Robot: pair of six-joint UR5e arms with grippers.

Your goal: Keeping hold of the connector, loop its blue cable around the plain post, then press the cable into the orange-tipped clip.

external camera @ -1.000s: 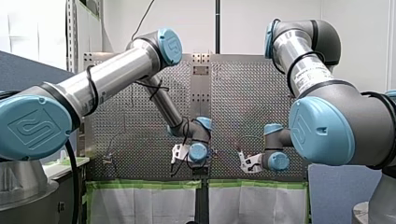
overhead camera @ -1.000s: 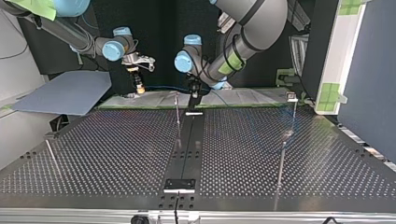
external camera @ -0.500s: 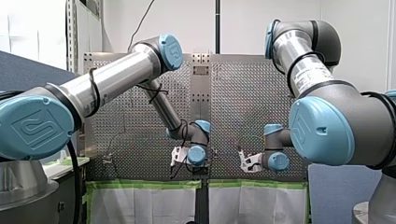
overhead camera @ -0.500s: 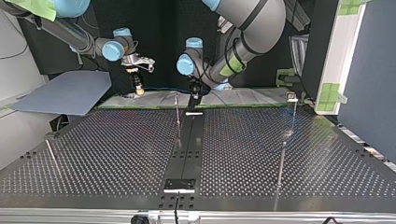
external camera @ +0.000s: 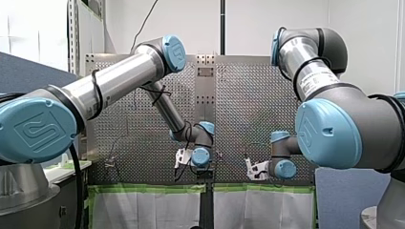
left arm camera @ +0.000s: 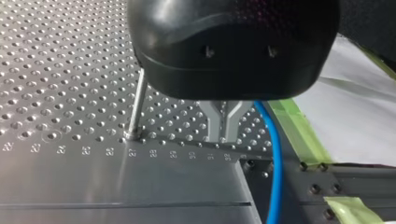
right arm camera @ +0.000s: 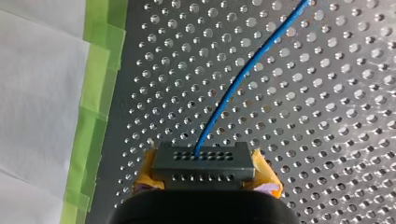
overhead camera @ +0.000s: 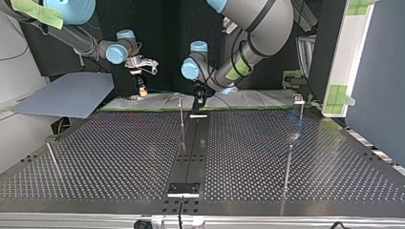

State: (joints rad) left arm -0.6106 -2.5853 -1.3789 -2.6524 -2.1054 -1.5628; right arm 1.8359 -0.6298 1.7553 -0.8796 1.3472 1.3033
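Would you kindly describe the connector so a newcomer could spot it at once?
Over the perforated table, near the green tape along its edge, is my right hand. The connector is the dark grey block clamped between its yellow pads, alone in having rows of tiny holes and a blue cable leaving it.

The connector (right arm camera: pixel 204 161) sits between the pads of my right gripper (right arm camera: pixel 206 173). Its cable (right arm camera: pixel 243 77) runs ahead of that gripper over the table (right arm camera: pixel 336 116), and a tape strip (right arm camera: pixel 95 93) lies along the table's edge off to one side. My left gripper (left arm camera: pixel 224 139) stands just above the table, with the plain post (left arm camera: pixel 136 105) upright just beside its fingers. The cable passes on the fingers' other side, seemingly not touching them.
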